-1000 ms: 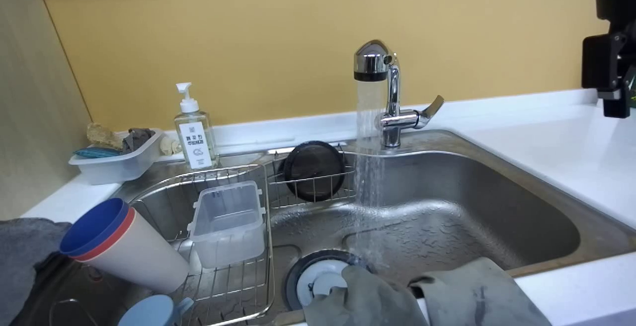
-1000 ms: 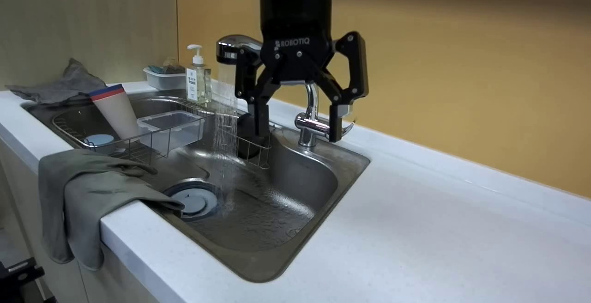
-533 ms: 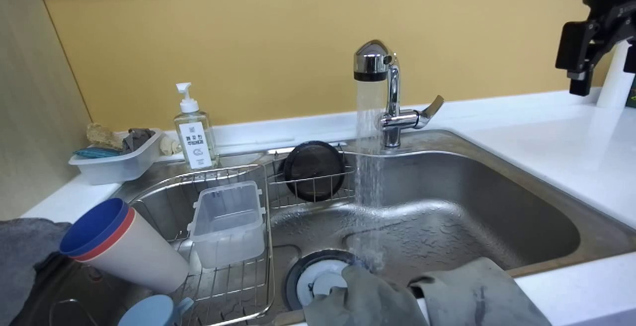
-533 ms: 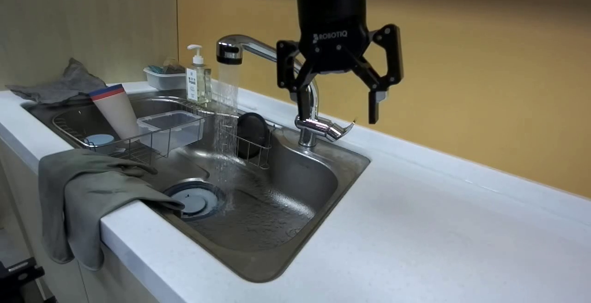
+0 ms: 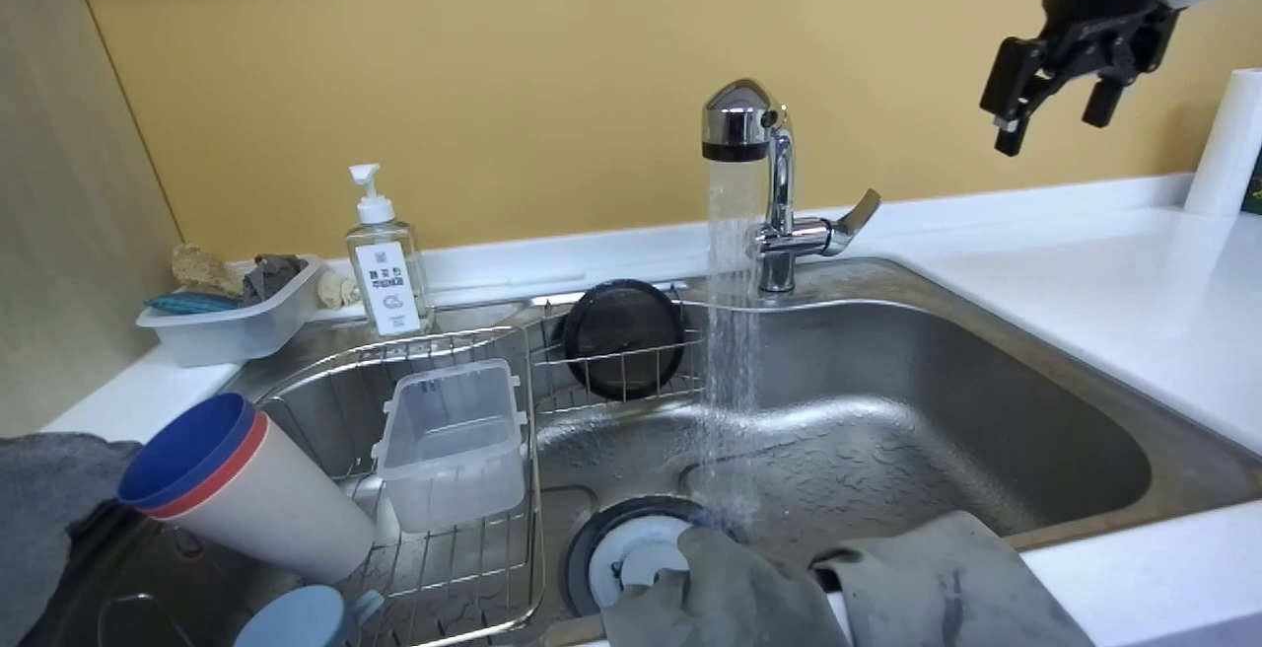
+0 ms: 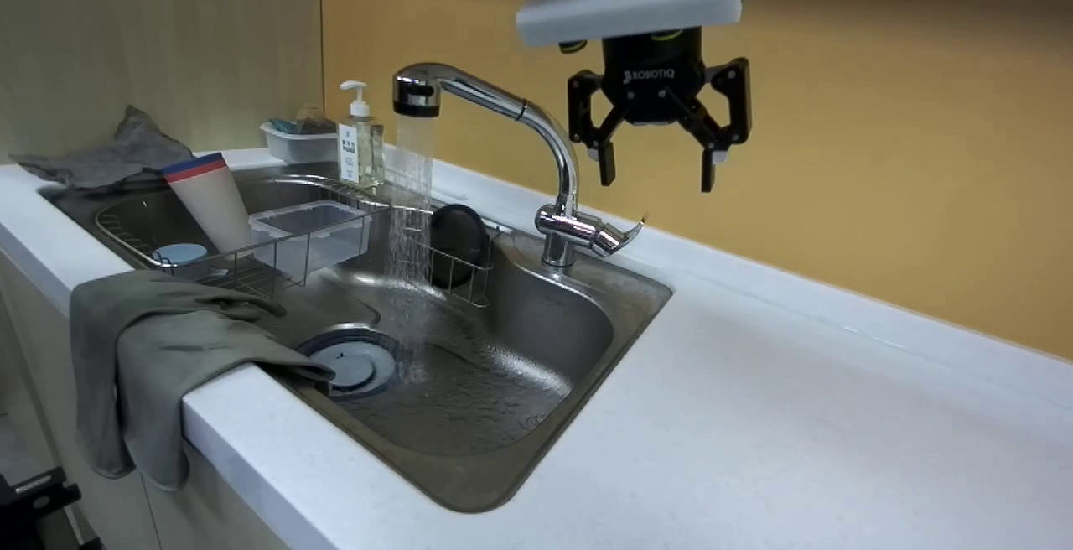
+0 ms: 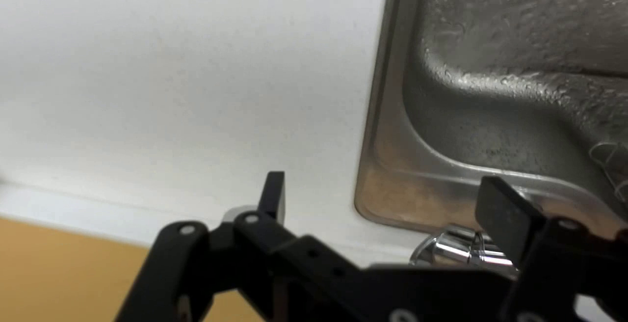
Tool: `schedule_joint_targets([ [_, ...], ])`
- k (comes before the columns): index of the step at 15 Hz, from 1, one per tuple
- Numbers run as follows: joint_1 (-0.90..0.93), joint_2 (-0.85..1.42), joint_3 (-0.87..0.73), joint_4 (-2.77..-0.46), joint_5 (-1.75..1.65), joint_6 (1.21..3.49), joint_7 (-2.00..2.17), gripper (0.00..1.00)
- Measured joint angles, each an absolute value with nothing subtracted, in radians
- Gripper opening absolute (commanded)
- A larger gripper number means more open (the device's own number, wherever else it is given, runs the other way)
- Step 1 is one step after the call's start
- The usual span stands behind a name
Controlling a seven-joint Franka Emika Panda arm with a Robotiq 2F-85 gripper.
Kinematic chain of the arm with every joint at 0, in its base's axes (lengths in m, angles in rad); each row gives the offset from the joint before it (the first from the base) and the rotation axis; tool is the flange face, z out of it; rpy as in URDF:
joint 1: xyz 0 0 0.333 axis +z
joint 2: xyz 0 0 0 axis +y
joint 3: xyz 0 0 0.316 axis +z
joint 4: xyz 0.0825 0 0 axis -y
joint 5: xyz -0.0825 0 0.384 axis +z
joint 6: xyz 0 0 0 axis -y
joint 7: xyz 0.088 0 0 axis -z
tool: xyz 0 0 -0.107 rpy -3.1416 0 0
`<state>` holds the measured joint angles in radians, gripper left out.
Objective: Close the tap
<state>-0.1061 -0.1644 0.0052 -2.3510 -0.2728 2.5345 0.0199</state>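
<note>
The chrome tap stands at the back rim of the sink, in both exterior views [image 5: 780, 183] [image 6: 563, 168]. Water runs from its dark-rimmed head into the sink. Its side lever [image 5: 856, 220] is tilted upward and points away from the spout; it also shows in an exterior view [image 6: 621, 237]. My gripper [image 6: 657, 178] is open and empty, pointing down above the counter near the lever, apart from the tap. It also shows in an exterior view [image 5: 1055, 124]. In the wrist view the tap's lever side [image 7: 454, 246] shows low, beside the right finger of the gripper [image 7: 385, 187], partly hidden.
A soap bottle [image 5: 387, 277], a wire rack [image 5: 535, 529] with a clear box [image 5: 454, 479] and stacked cups [image 5: 286, 514] are at the sink's far side. Cloth gloves [image 6: 184, 349] hang over the front edge. A white roll [image 5: 1226, 149] stands on the counter by the wall.
My open gripper has moved up and back toward the wall and the tap's lever side, no longer covering the tap in an exterior view. The tap and running water look the same.
</note>
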Motion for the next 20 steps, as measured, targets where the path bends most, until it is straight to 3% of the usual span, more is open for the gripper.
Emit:
schedule_joint_targets([
  [9,-0.082,-0.044,0.001,-2.242,-0.22,2.592,0.04,1.0],
  [20,-0.075,0.223,-0.002,-2.106,-0.002,2.908,0.063,1.0],
])
